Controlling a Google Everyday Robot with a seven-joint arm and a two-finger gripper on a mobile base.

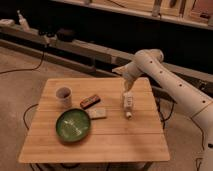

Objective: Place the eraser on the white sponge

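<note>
The eraser, a small dark brown block with a reddish edge, lies on the wooden table near its middle. The white sponge, a pale pad, lies just in front of it to the right, close to the eraser. My gripper hangs at the end of the white arm over the right half of the table. It is about a hand's width to the right of the eraser and the sponge and holds neither of them.
A green plate sits at the front left, next to the sponge. A white cup stands behind the plate. A slim white bottle-like object is right below my gripper. Cables and a low ledge run behind the table.
</note>
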